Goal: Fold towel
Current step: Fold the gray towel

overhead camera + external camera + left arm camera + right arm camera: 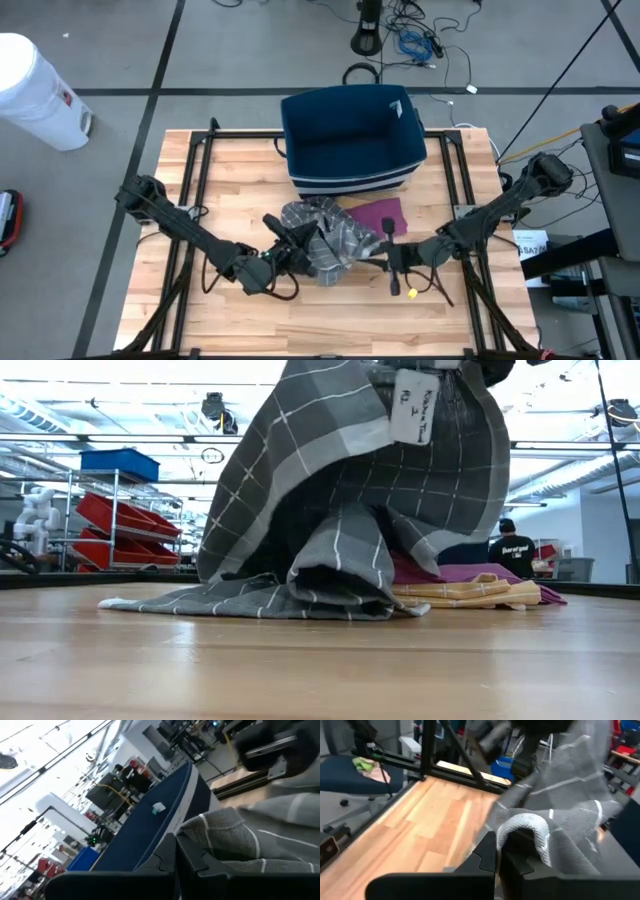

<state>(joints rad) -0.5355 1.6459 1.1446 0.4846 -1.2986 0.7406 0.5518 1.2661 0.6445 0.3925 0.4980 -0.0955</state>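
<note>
The left tool [287,252], at about seven o'clock on the desk [180,320], is clamping shut on one edge of the grey checked towel [325,238], while the right tool [388,250], at about five o'clock, is pinching shut on the opposite edge, so the towel is hanging bunched between them over the middle of the desk with its lower part resting on the wood. This looks like the lifting and spreading step, and the next move is probably calling for both tools drawing apart to stretch the towel flat before laying it down for a fold. I am counting one grey towel, one maroon cloth [378,214] and one yellow cloth [470,592] lying beside it, and one blue bin [350,140] at twelve o'clock.
</note>
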